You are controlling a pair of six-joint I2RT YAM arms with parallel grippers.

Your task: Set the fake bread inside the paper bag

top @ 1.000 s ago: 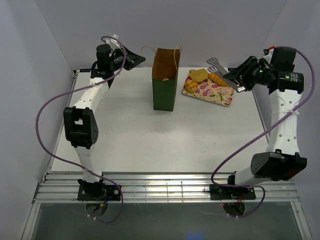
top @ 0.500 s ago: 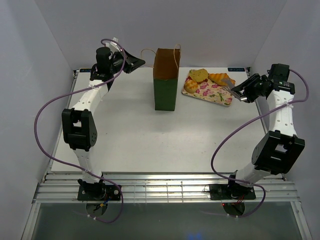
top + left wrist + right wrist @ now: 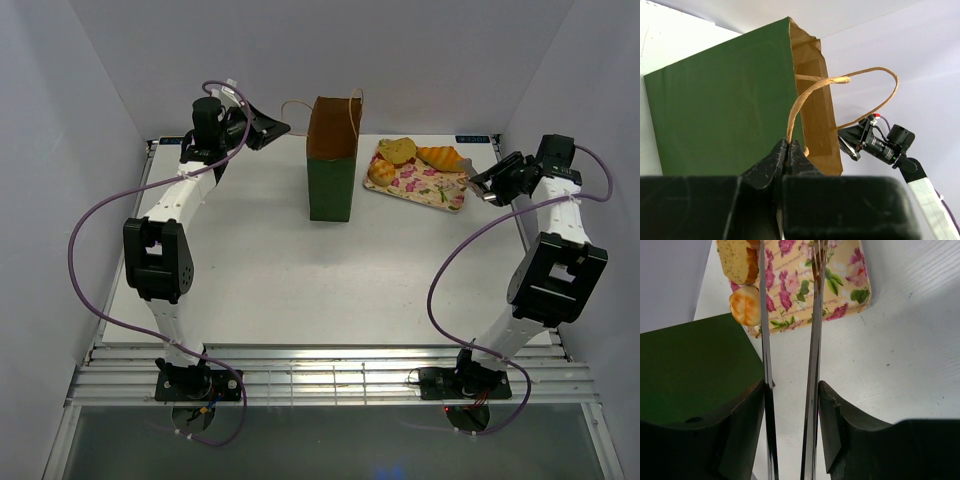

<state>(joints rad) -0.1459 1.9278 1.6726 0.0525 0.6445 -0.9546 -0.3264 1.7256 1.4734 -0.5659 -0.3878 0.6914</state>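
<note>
**Green bag held by one handle, bread lying on the tray**

The white worktop (image 3: 300, 270) carries everything. The biggest thing on it is the paper bag (image 3: 331, 185), dark green outside and brown kraft inside. It stands upright toward the far middle with its mouth open upward. Just to its right, and apart from it, lies a flat floral tray (image 3: 440, 192).

A pair of long metal tongs (image 3: 813, 340) reaches from the right side over the tray's edge. The right fingers (image 3: 492, 187) are part open around the tongs' two blades, which stand a little apart. From the wrist camera the blade tips run past the bread, but whether they touch it cannot be told.

Three pieces of the fake bread (image 3: 397, 150) show on the tray. A slice of bread sits at the far corner, with a longer orange-brown piece (image 3: 437, 156) beside it to the right. A bun (image 3: 381, 172) sits at the corner nearest the bag. None of the visible pieces is in the bag.

The smallest thing is the thin tan loop handle (image 3: 840, 80) on the bag's left side. The left fingers (image 3: 789, 150) are pressed together on it, pinching the loop near its lower end.
</note>
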